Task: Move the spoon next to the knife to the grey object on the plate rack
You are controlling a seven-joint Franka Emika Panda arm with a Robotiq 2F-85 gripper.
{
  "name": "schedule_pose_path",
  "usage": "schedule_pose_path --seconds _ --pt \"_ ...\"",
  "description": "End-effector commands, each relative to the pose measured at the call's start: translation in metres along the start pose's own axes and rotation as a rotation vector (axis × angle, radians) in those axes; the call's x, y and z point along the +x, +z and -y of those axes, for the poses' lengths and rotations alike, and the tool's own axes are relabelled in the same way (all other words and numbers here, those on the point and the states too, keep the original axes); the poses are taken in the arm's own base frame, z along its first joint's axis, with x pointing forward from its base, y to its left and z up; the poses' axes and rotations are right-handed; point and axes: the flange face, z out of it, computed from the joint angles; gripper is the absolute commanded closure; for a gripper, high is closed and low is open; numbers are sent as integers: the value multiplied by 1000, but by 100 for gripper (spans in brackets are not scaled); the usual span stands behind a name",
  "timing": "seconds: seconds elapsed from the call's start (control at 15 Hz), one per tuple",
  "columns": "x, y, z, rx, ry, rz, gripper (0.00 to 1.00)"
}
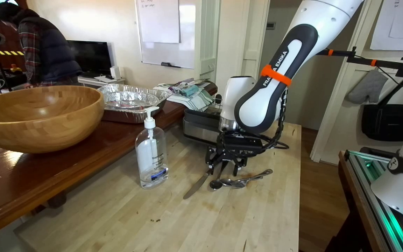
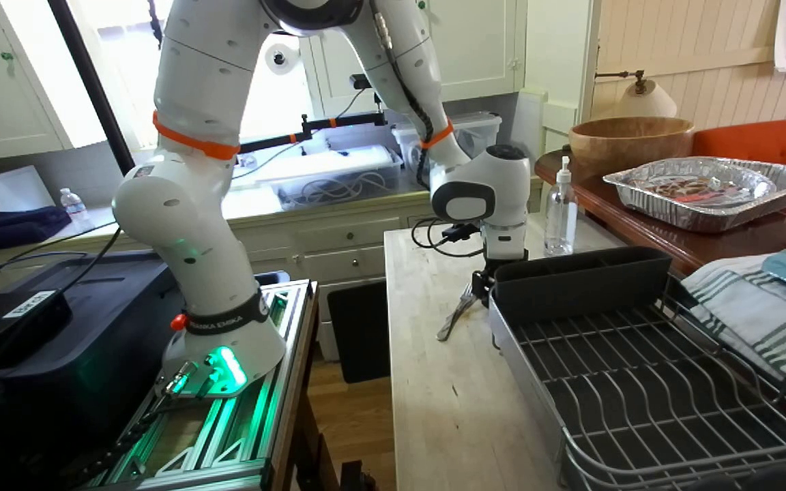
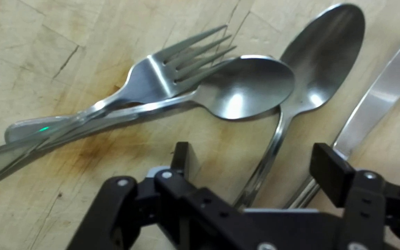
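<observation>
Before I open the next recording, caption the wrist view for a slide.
Open tool over the spoon beside the knife, with a fork and another spoon lying crossed nearby.

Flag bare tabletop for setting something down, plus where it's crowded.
Free: in an exterior view, the light wood table camera-side of pump bottle and knife, bar some specks; also the strip between plate rack and the robot-side edge. Crowded: under and beside the open gripper, where spoon, second spoon and fork bunch beside the knife.

end effector (image 1: 224, 170), jaws apart, above the spoon (image 1: 216, 184) beside the knife (image 1: 198, 184)
</observation>
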Motion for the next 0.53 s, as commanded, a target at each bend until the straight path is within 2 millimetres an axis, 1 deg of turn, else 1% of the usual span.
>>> schedule_pose_path --seconds 0.0,0.07,0.13,0.2,0.27,0.4,0.47 --pt "4 6 0 -13 -6 7 22" --pt "3 6 0 -14 -7 7 21" --pt "4 6 0 -15 -7 7 27" --pt "4 6 0 -16 -7 9 29" --pt "4 6 0 -17 -8 9 46" --pt "5 6 -1 -17 -7 8 61" --pt "5 5 1 -13 -9 7 70"
